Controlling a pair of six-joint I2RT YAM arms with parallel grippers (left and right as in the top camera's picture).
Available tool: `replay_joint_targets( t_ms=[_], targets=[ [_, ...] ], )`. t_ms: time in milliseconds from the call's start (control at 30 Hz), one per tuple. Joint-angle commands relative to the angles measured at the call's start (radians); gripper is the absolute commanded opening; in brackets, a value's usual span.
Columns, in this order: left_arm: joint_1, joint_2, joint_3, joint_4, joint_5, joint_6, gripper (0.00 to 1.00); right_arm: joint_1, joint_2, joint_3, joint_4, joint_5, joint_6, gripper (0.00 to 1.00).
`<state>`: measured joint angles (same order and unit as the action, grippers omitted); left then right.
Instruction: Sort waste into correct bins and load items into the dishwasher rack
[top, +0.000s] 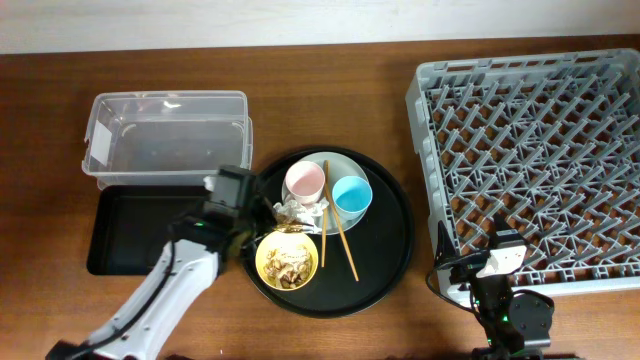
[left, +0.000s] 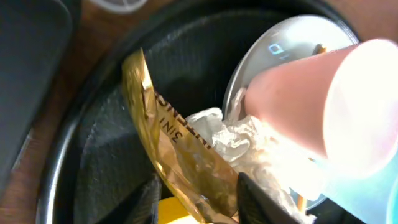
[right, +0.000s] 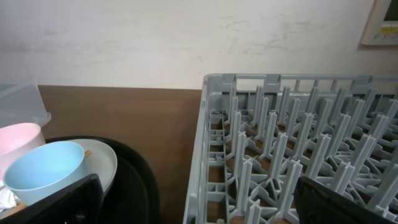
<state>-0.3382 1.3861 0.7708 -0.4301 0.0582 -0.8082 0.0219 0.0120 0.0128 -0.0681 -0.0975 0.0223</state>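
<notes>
Rack (top: 530, 160) at right. Round tray (top: 388, 250) in middle: plate (top: 340, 160) under left cup (top: 304, 181) and right cup (top: 351, 194), bowl (top: 262, 266) near. Box (top: 170, 98) at far left, flat tray (top: 130, 230) just nearer.

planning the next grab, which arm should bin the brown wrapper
Left. The left gripper has the wrapper between its fingers, near the clear box and black bin. The right gripper sits open by the rack, across the round tray.

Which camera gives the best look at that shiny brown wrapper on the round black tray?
The left wrist view: the shiny brown wrapper fills the frame, print visible, between the fingers of the left tool, beside the napkin. Overhead, it is too small and crowded to make out; the right wrist view misses it entirely.
</notes>
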Motion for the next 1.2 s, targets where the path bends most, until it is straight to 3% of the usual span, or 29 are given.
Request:
replay_joint_targets(
  t_ms=[0, 167, 367, 667, 867, 967, 1033, 1100, 1167],
  targets=[
    [-0.013, 0.043, 0.012, 0.010, -0.066, -0.044, 0.34, 0.003, -0.006, -0.007, -0.001, 0.002, 0.002, 0.99],
    [-0.013, 0.089, 0.012, 0.010, -0.066, -0.044, 0.31, 0.003, -0.006, -0.007, -0.001, 0.002, 0.002, 0.99],
    [-0.013, 0.089, 0.012, 0.010, -0.059, -0.044, 0.07, 0.003, -0.006, -0.007, -0.001, 0.002, 0.002, 0.99],
    [-0.005, -0.100, 0.142, 0.008, -0.109, -0.005, 0.01, 0.003, -0.006, -0.007, -0.001, 0.002, 0.002, 0.99],
    [0.019, -0.220, 0.212, 0.022, -0.414, -0.002, 0.00, 0.003, -0.006, -0.007, -0.001, 0.002, 0.002, 0.99],
    [0.067, -0.194, 0.212, 0.028, -0.349, -0.001, 0.00, 0.003, -0.006, -0.007, -0.001, 0.002, 0.002, 0.99],
    [0.079, -0.152, 0.212, 0.026, -0.175, 0.070, 0.08, 0.003, -0.006, -0.007, -0.001, 0.002, 0.002, 0.99],
    [0.071, -0.087, 0.212, -0.006, -0.064, 0.133, 0.39, 0.003, -0.006, -0.007, -0.001, 0.002, 0.002, 0.99],
    [0.061, -0.038, 0.212, -0.058, -0.053, 0.133, 0.40, 0.003, -0.006, -0.007, -0.001, 0.002, 0.002, 0.99]
  ],
)
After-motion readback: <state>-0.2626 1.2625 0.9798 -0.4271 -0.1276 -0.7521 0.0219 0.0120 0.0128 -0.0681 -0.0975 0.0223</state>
